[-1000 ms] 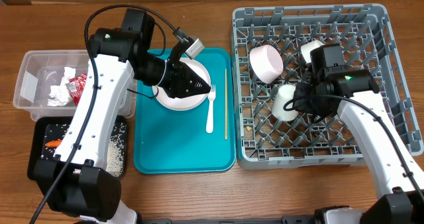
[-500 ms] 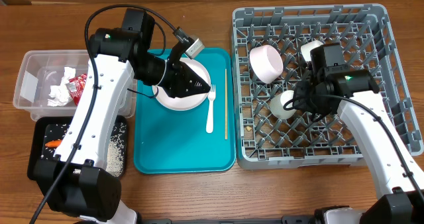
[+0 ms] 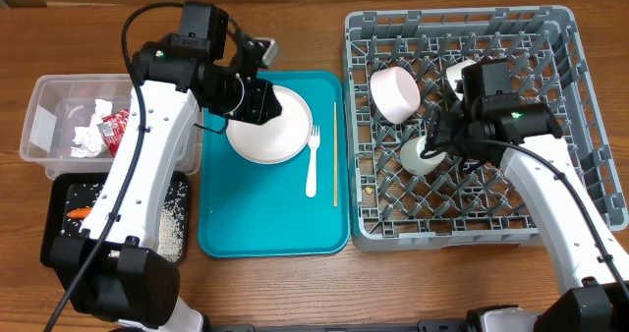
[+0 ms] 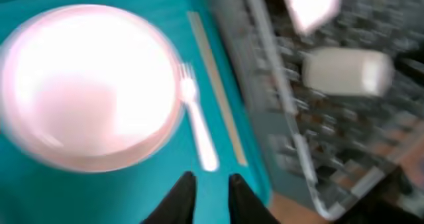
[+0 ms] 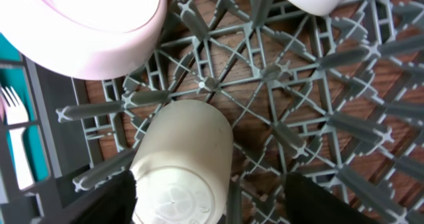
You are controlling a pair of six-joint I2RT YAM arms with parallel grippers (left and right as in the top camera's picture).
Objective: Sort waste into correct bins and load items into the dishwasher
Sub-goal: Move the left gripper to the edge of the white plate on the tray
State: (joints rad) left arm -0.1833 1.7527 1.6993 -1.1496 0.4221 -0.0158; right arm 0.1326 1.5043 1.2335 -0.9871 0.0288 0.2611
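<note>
The pale pink plate (image 3: 267, 128) (image 4: 89, 91) lies flat on the teal tray (image 3: 256, 209), with the white fork (image 3: 313, 161) (image 4: 197, 128) and the thin wooden stick (image 3: 334, 155) (image 4: 215, 85) to its right. My left gripper (image 3: 257, 106) (image 4: 211, 187) hovers at the plate's far-left edge, its jaws a little apart and empty. In the grey dishwasher rack (image 3: 550, 37) a white cup (image 3: 421, 155) (image 5: 182, 168) lies on its side on the pegs. My right gripper (image 3: 440, 140) (image 5: 218, 197) stands open around it, its right finger well clear.
Two bowls (image 3: 395, 92) (image 3: 460, 75) sit in the rack's back rows. At the left, the clear tub (image 3: 49, 91) holds napkins (image 3: 90, 134) and a red wrapper (image 3: 114, 124). The black tray (image 3: 57, 249) holds a carrot (image 3: 79, 212) and crumbs (image 3: 175, 219).
My left gripper has drawn back from over the plate toward its far-left edge, its jaws parting slightly. My right jaws have spread wide, leaving the cup on the pegs.
</note>
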